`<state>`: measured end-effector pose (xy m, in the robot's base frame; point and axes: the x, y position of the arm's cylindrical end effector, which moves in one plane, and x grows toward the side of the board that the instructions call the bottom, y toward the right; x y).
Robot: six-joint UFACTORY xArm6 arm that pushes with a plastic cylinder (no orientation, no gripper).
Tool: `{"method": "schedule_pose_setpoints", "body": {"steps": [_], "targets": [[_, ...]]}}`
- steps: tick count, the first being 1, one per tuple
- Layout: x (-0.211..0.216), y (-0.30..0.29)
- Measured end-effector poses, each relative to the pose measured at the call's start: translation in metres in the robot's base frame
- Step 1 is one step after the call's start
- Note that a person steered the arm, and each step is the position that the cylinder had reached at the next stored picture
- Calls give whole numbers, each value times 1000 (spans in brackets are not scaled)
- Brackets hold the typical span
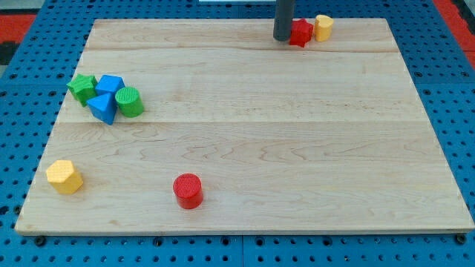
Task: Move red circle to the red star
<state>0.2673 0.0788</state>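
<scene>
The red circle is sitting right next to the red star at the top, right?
No. The camera view shows the red circle near the view's bottom, far from the red star. The star is at the top, beside my tip and a yellow block.

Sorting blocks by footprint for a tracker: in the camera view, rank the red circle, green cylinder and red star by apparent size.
1. red circle
2. green cylinder, only slightly smaller
3. red star, partly hidden by my tip and farther away, so unsure.
</scene>
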Motion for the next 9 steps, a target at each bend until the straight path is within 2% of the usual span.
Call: {"method": "schedule_pose_setpoints", "body": {"steps": [1, 2, 3, 4, 5, 6, 7, 8, 9], "targets": [[97, 0], [189, 41], [276, 10], [316, -89], [330, -167], [331, -182], [321, -235], [303, -235], [268, -165]]}}
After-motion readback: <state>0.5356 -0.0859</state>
